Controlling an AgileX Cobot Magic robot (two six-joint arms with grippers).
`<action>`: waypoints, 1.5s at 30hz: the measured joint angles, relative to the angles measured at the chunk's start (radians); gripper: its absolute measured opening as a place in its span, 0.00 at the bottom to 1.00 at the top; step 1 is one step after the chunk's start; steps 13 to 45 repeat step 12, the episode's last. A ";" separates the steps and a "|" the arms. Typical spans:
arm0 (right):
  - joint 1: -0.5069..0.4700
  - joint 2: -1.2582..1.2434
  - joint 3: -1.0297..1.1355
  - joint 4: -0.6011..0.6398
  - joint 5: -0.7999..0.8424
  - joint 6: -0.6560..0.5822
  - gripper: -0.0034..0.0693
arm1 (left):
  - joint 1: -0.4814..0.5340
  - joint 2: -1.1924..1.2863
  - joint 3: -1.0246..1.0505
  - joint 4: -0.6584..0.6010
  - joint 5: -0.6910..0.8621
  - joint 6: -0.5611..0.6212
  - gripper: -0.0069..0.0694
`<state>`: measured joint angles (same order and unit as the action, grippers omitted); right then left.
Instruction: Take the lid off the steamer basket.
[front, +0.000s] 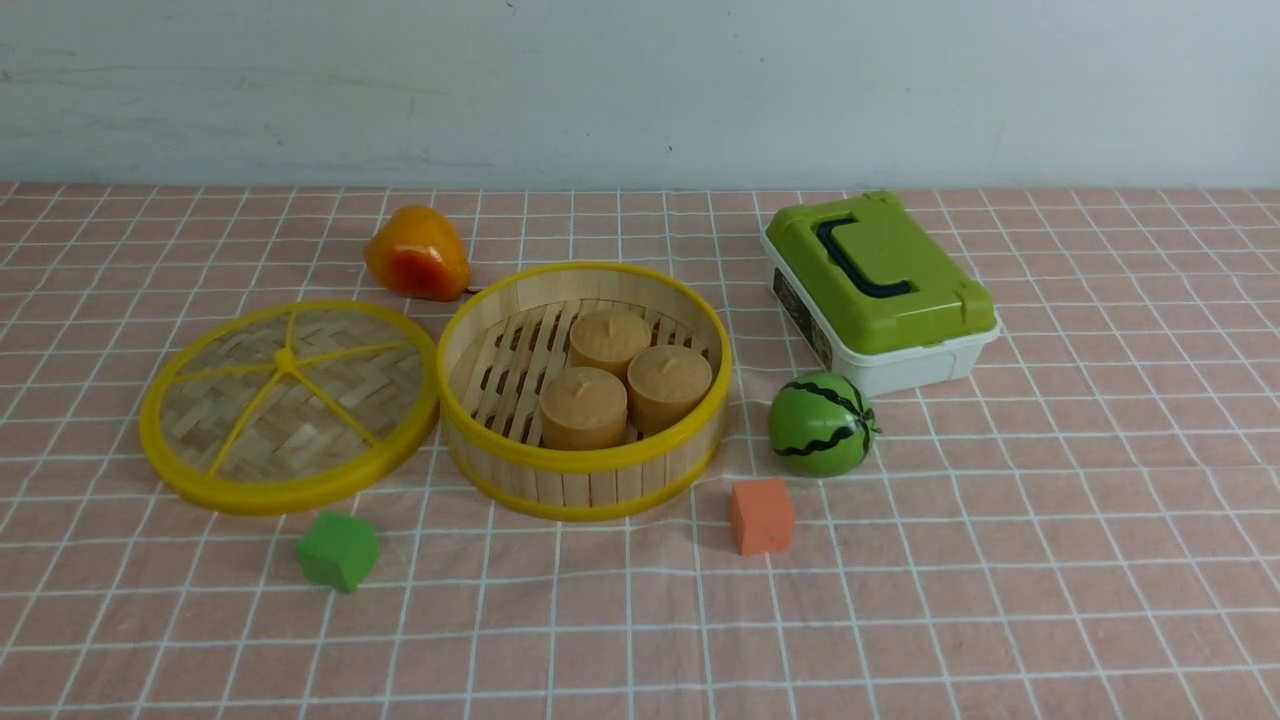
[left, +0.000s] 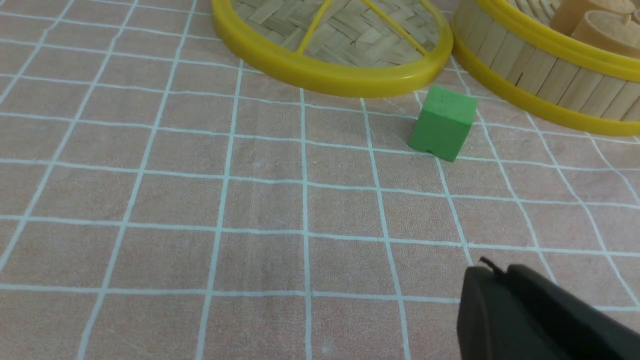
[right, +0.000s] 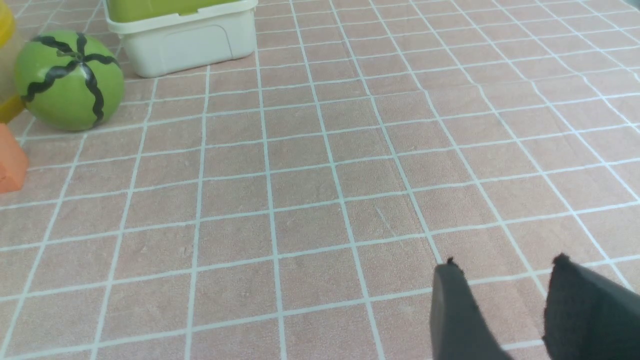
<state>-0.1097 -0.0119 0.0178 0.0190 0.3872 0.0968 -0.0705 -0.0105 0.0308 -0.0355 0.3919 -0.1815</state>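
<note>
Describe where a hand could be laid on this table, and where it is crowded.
Free: right of the white box, and the near strip beyond the green block and orange block toward us. Crowded: lid, steamer basket and pear.

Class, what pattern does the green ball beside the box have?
Dark wavy stripes, clearest in the right wrist view.

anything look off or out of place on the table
Nothing spilled or visibly damaged. The one slightly odd thing: the lid looks a bit tilted, its edge against the steamer basket, though that may just be the camera angle.
</note>
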 joint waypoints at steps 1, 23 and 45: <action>0.000 0.000 0.000 0.000 0.000 0.000 0.38 | 0.000 0.000 0.000 0.000 0.000 0.000 0.13; 0.000 0.000 0.000 0.000 0.000 0.000 0.38 | 0.000 0.000 0.000 0.000 0.000 0.000 0.14; 0.000 0.000 0.000 0.000 0.000 0.000 0.38 | 0.000 0.000 0.000 0.000 0.000 0.000 0.14</action>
